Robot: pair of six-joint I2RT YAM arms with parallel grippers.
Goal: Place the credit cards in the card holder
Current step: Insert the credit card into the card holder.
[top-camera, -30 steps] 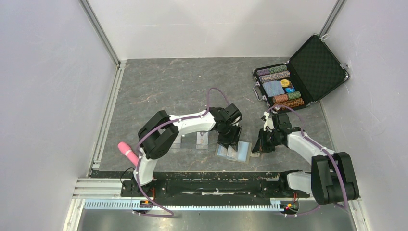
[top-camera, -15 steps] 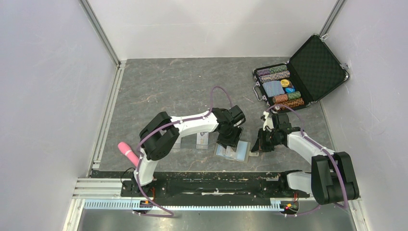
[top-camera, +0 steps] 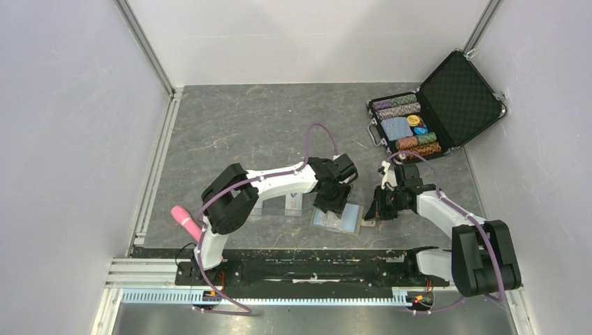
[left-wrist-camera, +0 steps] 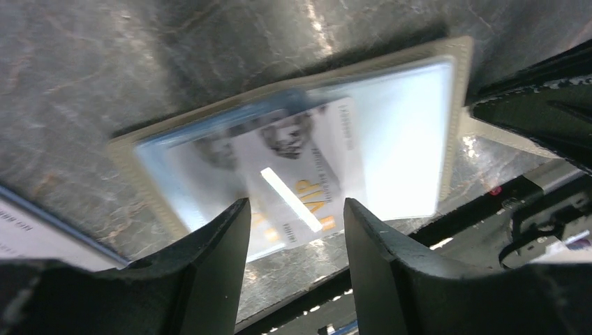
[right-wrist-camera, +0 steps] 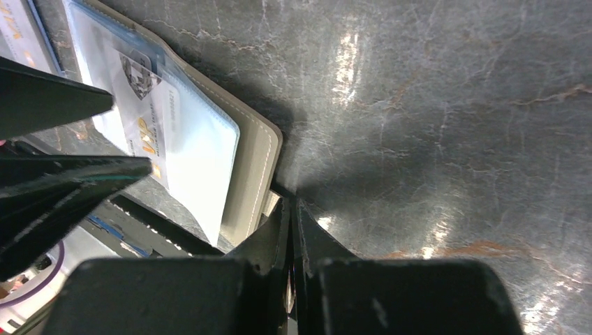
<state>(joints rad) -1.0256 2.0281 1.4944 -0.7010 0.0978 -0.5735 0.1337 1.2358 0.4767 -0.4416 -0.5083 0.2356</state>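
Card holder point(left-wrist-camera: 408, 132): we found it open betw. grippers, credit card point(left-wrist-camera: 300, 167) half in pocket. L gripper point(left-wrist-camera: 294, 206) spread above, empty. R gripper point(right-wrist-camera: 292, 204) pressed together at holder's edge, prob. pinning it.

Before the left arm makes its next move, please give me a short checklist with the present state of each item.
1. Card holder lies open and flat: ok.
2. Left gripper fingers apart, holding nothing: ok.
3. Right gripper fingers shut at the holder's edge: ok.
4. Right fingers really pinch the holder: cannot tell.
5. Credit card fully inside the holder: cannot tell.
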